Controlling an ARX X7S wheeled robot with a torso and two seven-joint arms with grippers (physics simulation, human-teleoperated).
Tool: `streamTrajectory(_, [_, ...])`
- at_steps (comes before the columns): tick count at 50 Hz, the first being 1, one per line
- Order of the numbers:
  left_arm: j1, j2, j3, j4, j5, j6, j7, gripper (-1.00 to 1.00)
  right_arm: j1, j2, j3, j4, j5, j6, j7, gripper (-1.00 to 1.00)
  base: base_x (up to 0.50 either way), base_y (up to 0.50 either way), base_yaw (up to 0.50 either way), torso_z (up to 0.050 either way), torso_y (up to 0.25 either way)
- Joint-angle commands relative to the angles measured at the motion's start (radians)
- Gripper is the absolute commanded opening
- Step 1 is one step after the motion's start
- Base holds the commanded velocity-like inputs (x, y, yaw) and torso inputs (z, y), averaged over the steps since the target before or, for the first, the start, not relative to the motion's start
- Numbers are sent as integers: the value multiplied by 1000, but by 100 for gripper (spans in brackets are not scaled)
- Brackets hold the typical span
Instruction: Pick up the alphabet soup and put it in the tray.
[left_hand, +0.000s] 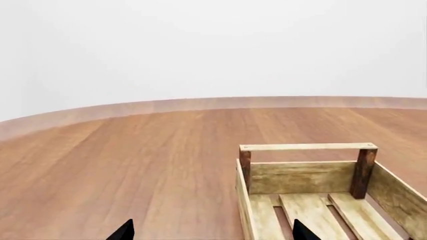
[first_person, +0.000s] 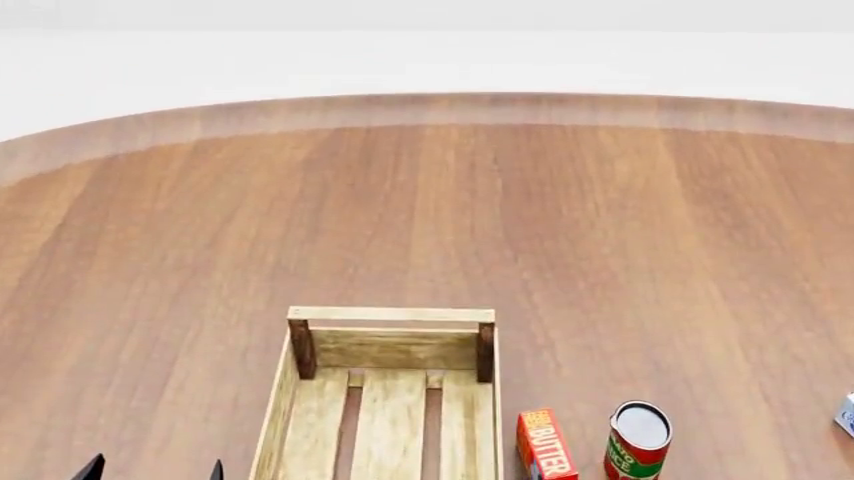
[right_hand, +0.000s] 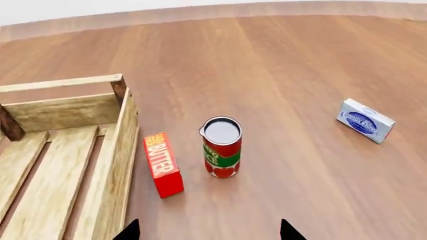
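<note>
state: left gripper (left_hand: 212, 231) and right gripper (right_hand: 208, 230) both spread wide, empty | target: red-and-green alphabet soup can visible right of the tray | light slatted wooden tray (first_person: 387, 400) empty, near table's front edge | risk: butter box could be grabbed mistakenly

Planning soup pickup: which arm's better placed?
Probably right: the red can stands right of the tray, before the right gripper; the left gripper hangs left of it. That can is the alphabet soup.
</note>
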Motion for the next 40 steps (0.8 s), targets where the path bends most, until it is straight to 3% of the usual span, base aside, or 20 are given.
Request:
streamTrajectory(1, [-1, -5, 9, -1, -9, 1, -6, 100, -65, 7, 229, -137, 170, 217, 45, 100, 0, 0, 0, 0, 0])
streamTrajectory(19, [-3, -14, 21, -3, -17, 8, -15, 100, -212, 29, 347, -151, 137, 106, 31, 100, 0, 0, 0, 0, 0])
streamTrajectory(40, [-4, -23, 32, 0, -31, 6, -27, 100, -270, 3, 473, -65, 160, 12, -8, 100, 0, 0, 0, 0, 0])
